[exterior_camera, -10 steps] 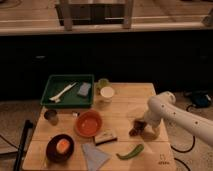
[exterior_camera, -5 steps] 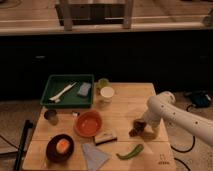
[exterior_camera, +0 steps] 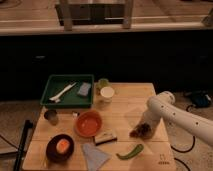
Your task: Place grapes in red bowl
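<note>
On a pale wooden table [exterior_camera: 60, 127], the white robot arm [exterior_camera: 172, 112] reaches in from the right and bends down toward the right half of the tabletop, where its gripper [exterior_camera: 143, 127] sits low over the small bumpy cluster of dark purple-brown grapes [exterior_camera: 141, 131]. The gripper is right at the cluster, but whether it is clenched on the fruit or released cannot be told. The grapes lie on the wood, well apart from the round shallow orange-red bowl [exterior_camera: 89, 123], which stands to their left near the table's middle with a plain inside. Between the two, just beside the bowl's lower right edge, lies a small tan rectangular block [exterior_camera: 105, 137]. A long curved green vegetable [exterior_camera: 130, 151] rests in front of the grapes, near the table's front edge. At the front left stands a dark brown-black bowl with orange contents [exterior_camera: 60, 147], and next to it lies a flat pale blue cloth [exterior_camera: 95, 156]. At the back left sits a green rectangular plastic tray [exterior_camera: 50, 92] holding a white utensil [exterior_camera: 63, 92] and a grey-blue sponge [exterior_camera: 84, 89]. Beside the tray's right edge stand a small green cup [exterior_camera: 103, 83] and a white cup [exterior_camera: 107, 93], close together. A small dark metal cup [exterior_camera: 50, 116] stands in front of the tray near the left edge.
</note>
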### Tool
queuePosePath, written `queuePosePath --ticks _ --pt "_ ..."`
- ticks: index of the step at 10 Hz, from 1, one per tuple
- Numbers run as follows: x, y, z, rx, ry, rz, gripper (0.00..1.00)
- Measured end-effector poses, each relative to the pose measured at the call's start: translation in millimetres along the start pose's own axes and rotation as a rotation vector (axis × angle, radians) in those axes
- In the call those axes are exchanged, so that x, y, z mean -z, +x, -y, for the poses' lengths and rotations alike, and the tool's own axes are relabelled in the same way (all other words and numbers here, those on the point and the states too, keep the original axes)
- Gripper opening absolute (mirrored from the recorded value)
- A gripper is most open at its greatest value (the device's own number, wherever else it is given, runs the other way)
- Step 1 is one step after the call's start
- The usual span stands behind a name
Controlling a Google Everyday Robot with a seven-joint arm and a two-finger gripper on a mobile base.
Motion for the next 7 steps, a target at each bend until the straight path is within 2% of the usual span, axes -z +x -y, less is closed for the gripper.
queuePosePath --ticks 1,3,7 --pt "2 -1 1 0.001 0.001 0.003 0.01" --pt "3 -1 2 0.000 0.001 0.005 0.00" --pt "23 5 3 -0.017 -0.019 0.017 0.00"
